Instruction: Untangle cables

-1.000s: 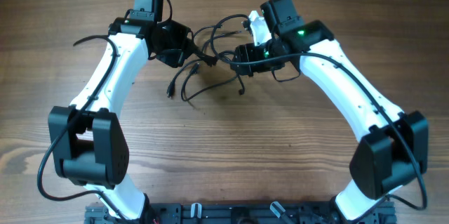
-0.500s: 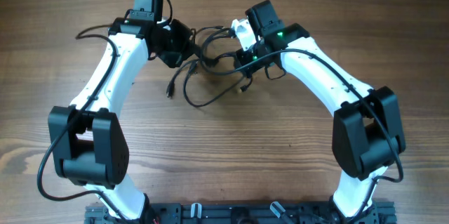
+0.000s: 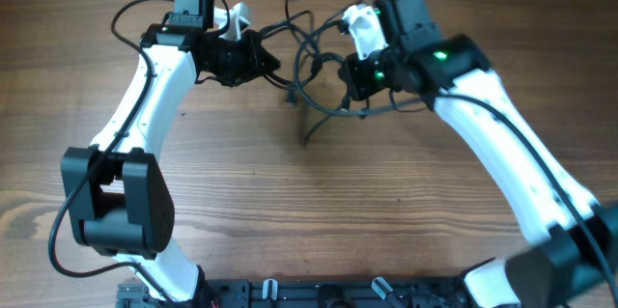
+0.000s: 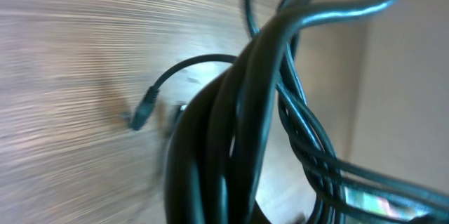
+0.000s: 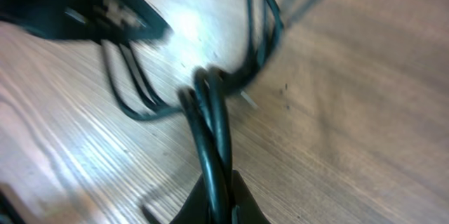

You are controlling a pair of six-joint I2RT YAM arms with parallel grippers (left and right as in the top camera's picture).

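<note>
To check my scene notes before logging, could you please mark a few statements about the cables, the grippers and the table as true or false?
1. The cables span the gap between the left gripper and the right gripper. True.
2. The table is white plastic. False: it is brown wood grain.
3. A green light glows on the right arm. True.
4. The cables are bright orange. False: they are black.
5. In the right wrist view, the right gripper is empty. False: black cords run in between its fingers.
</note>
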